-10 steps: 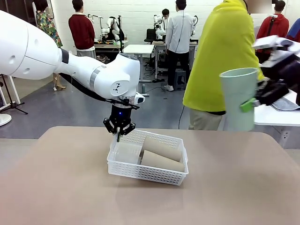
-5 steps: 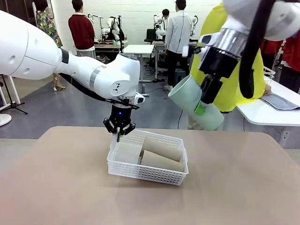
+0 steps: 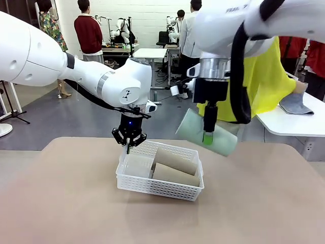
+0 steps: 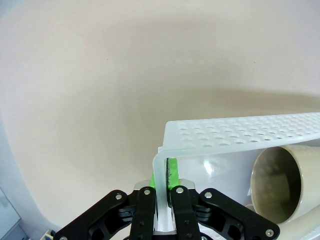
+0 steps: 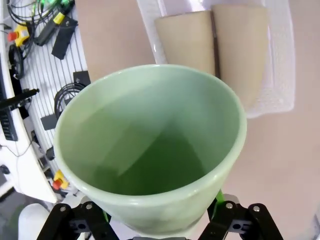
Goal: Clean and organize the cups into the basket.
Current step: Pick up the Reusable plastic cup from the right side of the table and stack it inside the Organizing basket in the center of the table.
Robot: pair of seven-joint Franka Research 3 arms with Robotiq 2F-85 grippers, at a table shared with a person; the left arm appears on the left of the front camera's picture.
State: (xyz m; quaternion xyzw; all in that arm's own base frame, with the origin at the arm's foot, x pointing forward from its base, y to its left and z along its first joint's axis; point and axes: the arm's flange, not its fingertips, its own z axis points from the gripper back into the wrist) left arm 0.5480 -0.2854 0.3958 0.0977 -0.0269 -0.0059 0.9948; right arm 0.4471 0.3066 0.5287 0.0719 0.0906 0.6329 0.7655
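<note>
Across the middle of the tan table [image 3: 254, 203] sat the white basket [image 3: 157, 189], with its long side turned slightly off square to the near edge. Two tan cups lay on their sides inside it, one [image 3: 175, 160] behind the other [image 3: 175, 176], touching along their lengths and filling the right part of the basket, with their open mouths pointing toward its left end. The left gripper [image 3: 130, 145] reached straight down at the far left corner, and the left wrist view showed its green pads clenched on the thin white rim there, one finger inside the wall and one outside. The right gripper [image 3: 207, 133] hung in the air above the table, just beyond the basket's far right corner, grasping the mint-green cup [image 3: 192, 131] across its body. That cup was tilted close to horizontal, its wide mouth aimed up and to the left and its narrow base lower on the right, clear of both the basket and the table. From the right wrist, the open green mouth faced the camera, with the two tan cups lying beyond it. A person in a yellow top [image 3: 264, 86] stood behind the far side of the table.
</note>
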